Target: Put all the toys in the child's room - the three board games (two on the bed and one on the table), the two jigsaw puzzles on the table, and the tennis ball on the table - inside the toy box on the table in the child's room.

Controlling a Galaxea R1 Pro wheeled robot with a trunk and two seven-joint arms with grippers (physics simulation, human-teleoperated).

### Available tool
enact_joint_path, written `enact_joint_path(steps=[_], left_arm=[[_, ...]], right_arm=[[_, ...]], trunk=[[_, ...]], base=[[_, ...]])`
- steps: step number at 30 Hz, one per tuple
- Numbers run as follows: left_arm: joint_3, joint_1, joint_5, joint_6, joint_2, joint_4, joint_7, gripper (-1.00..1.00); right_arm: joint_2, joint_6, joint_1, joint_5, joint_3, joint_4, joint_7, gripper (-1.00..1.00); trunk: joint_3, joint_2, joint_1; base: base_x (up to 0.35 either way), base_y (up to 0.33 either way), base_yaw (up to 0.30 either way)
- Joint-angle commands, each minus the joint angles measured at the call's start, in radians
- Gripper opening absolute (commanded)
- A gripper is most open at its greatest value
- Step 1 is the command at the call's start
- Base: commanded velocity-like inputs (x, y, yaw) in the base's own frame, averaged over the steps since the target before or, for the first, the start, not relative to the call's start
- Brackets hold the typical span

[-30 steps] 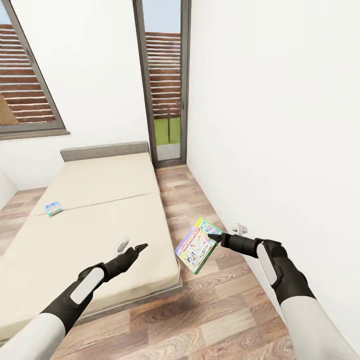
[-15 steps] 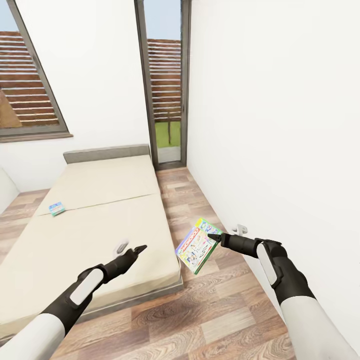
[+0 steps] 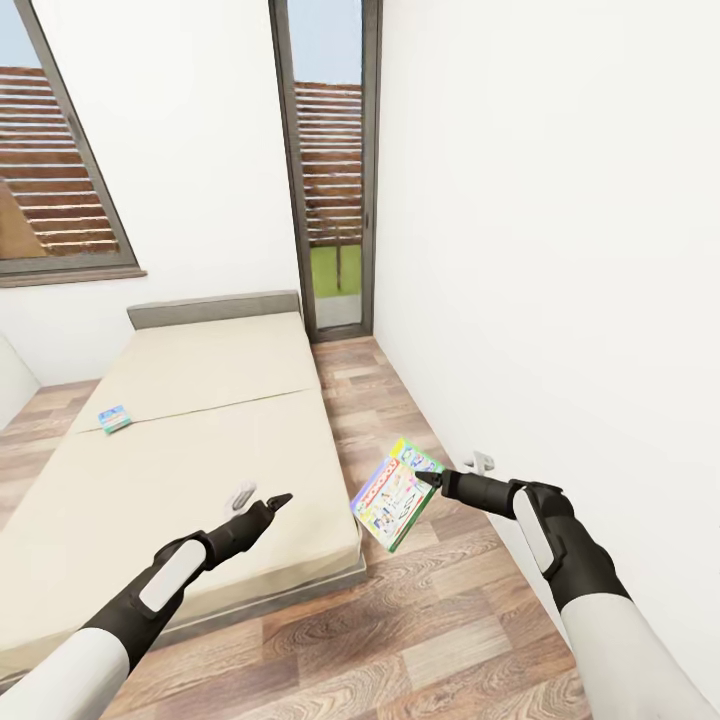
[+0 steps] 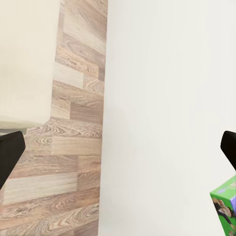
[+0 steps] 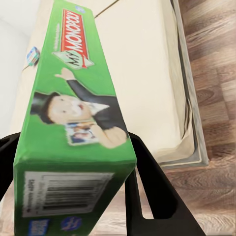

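While the right fingers (image 3: 432, 478) are clenching the Monopoly box (image 3: 396, 491) over the wood floor (image 3: 420, 620) at the bed's (image 3: 200, 440) three o'clock, a blue game box (image 3: 114, 418) is lying on the mattress. Left fingers (image 3: 262, 497) are hanging released. Right wrist: the green box (image 5: 78, 123) is sitting between dark fingers (image 5: 147, 182), its lower end cut off.

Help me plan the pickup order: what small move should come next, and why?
Probably send the open left gripper across the bed toward the blue board game on the mattress, since the right gripper already holds the Monopoly box.
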Motion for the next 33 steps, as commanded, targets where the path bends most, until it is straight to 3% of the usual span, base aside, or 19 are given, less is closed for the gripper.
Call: enact_joint_path(steps=[1, 22, 33], left_arm=[[-0.004, -0.001, 0.007, 0.002, 0.001, 0.0, -0.001, 1.0], [-0.005, -0.001, 0.007, 0.002, 0.0, 0.002, 0.0, 1.0], [-0.007, -0.001, 0.007, 0.002, 0.0, 0.001, 0.001, 1.0]], right_arm=[[0.0, 0.006, 0.0, -0.004, -0.002, 0.001, 0.003, -1.0], [0.001, 0.006, 0.002, -0.006, -0.002, 0.009, 0.002, -1.0], [0.001, 0.005, 0.002, -0.005, -0.002, 0.008, 0.001, -1.0]], trunk=[[-0.002, -0.002, 0.001], [0.005, -0.002, 0.001], [0.017, -0.002, 0.001]], base=[[-0.002, 0.0, 0.0], [0.0, 0.0, 0.002], [0.0, 0.0, 0.143]])
